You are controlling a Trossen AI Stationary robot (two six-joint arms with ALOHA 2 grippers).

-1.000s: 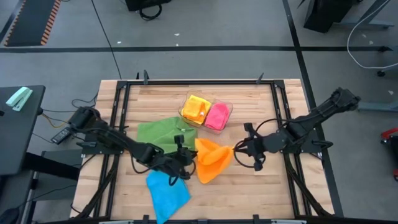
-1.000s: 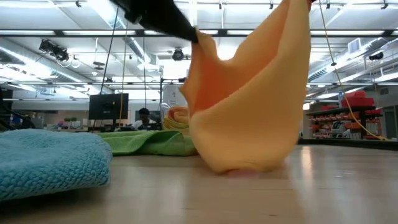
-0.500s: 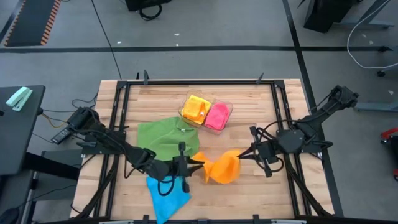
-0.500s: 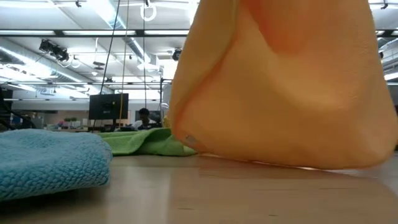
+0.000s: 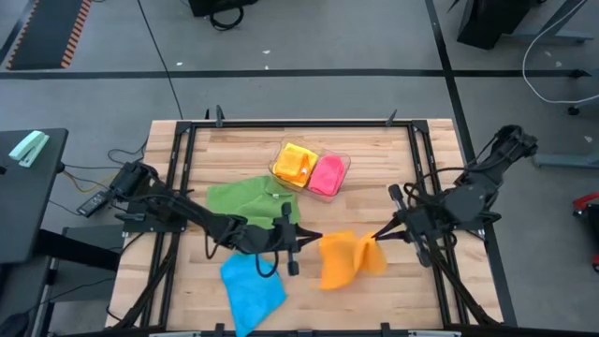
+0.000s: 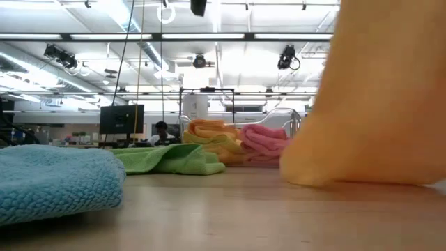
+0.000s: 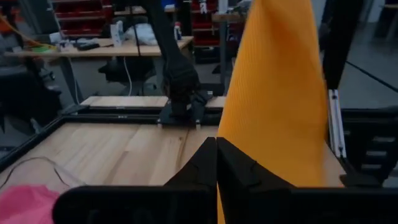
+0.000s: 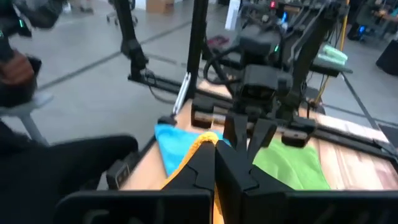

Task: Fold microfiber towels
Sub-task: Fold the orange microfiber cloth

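Right gripper (image 5: 377, 234) alone clamps soft, rumpled orange towel (image 5: 342, 262).

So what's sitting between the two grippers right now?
The orange towel, in the high view. It hangs from the right gripper alone, shut on an edge.

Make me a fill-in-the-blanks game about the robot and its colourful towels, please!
1. Only the right claw holds the ___ towel.
2. The yellow towel and the pink towel sit in a clear ___.
3. The blue towel lies nearest the ___ claw.

Missing words: orange; tray; left
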